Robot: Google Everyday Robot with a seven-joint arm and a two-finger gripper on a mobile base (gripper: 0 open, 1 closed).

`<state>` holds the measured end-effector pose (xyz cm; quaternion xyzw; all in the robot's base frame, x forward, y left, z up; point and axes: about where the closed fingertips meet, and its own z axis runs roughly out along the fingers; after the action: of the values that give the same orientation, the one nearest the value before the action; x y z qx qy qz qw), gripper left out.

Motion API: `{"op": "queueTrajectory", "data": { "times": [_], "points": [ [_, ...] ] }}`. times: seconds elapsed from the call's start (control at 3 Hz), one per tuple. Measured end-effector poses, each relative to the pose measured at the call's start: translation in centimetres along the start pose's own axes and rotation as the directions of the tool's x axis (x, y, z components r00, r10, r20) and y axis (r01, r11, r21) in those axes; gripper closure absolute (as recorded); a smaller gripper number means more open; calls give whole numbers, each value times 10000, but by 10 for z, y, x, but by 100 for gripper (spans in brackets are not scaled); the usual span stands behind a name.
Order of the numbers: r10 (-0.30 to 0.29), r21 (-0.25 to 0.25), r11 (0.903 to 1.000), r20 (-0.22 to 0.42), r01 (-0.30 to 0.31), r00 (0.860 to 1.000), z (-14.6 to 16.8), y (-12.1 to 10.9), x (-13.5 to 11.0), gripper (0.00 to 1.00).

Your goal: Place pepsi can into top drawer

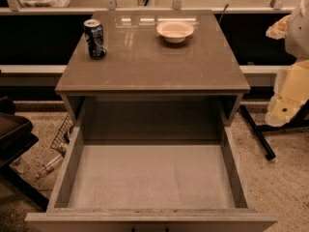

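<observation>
The pepsi can (94,38), dark blue with white markings and a silver top, stands upright on the back left of the cabinet top (145,66). The top drawer (149,178) is pulled wide open below the cabinet top; its pale speckled bottom holds nothing. My gripper (285,105) is a pale cream shape at the right edge of the view, beside the cabinet's right side, far from the can and outside the drawer. It holds nothing that I can see.
A shallow pale bowl (175,31) sits on the back right of the cabinet top. A dark chair or tray (14,134) stands at the left. A wire basket (63,132) and a bottle (48,166) lie on the floor at the left. A black stand leg (258,134) crosses the floor at the right.
</observation>
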<state>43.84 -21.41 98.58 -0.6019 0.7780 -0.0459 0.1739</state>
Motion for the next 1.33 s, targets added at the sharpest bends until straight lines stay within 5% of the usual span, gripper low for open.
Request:
{"op": "queueTrajectory", "data": {
  "times": [0.33, 0.67, 1.0, 1.33],
  "points": [
    [0, 0, 10000, 0, 0, 10000, 0, 0, 0, 0],
    [-131, 29, 9999, 775, 129, 9969, 8, -14, -25, 0],
    [382, -118, 9993, 2305, -364, 9723, 32, -35, -61, 0],
    [913, -341, 9958, 4448, -850, 8910, 62, -61, -107, 0]
  ]
}}
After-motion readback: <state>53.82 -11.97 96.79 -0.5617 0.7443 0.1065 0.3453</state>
